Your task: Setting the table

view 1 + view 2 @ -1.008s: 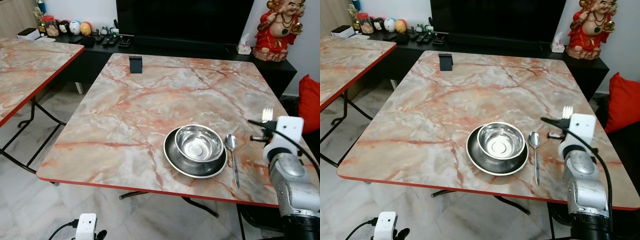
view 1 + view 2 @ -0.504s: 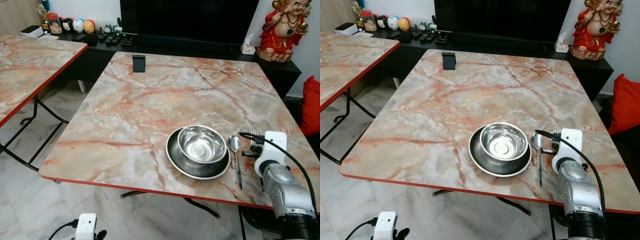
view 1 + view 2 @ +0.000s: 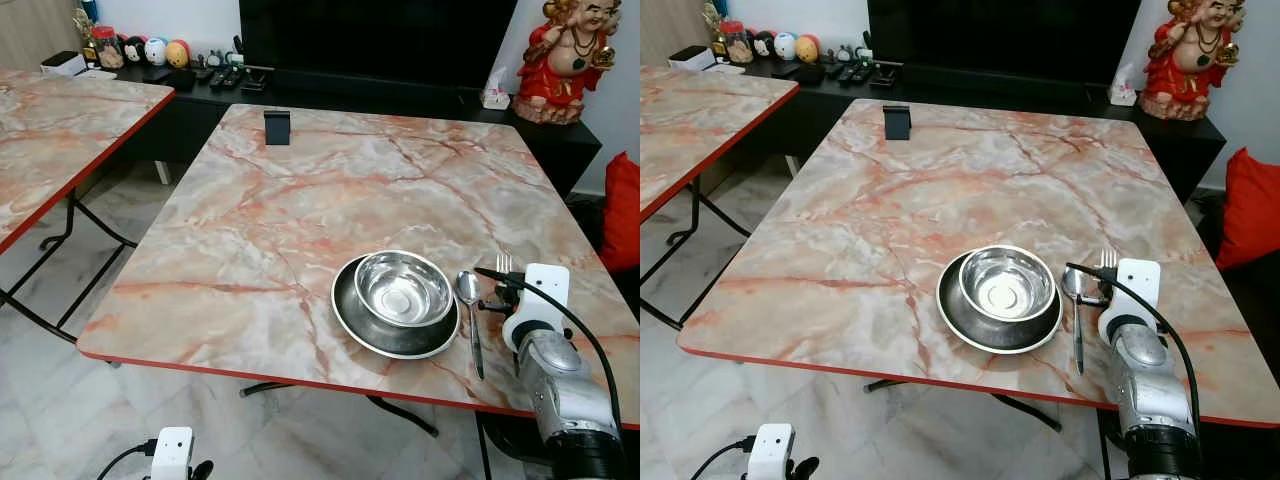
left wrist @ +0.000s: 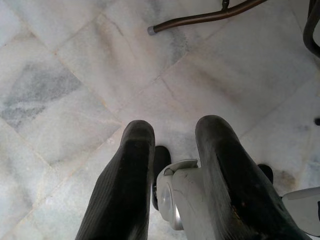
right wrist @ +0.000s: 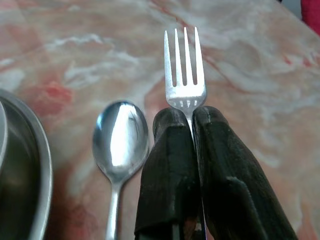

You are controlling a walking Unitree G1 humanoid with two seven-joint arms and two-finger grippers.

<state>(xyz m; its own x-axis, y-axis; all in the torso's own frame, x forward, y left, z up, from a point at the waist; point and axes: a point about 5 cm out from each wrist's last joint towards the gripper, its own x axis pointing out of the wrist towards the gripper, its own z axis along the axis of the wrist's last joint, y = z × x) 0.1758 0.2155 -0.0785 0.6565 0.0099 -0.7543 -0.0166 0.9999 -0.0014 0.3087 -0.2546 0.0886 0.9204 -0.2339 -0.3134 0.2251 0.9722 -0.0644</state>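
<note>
Lowered since 1 second ago, right hand [image 5: 189, 120] clamps fork [image 5: 184, 70] beside spoon [image 5: 120, 135], near table [image 3: 300, 200] edge.

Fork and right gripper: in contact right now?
Touching. The right wrist view shows the right gripper with both black fingers pinched shut on the neck of the fork, tines sticking out past the tips, beside the spoon.

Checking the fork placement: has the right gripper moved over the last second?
Yes. The right gripper, shut on the fork, has come down and in toward the spoon beside the bowl.
</note>
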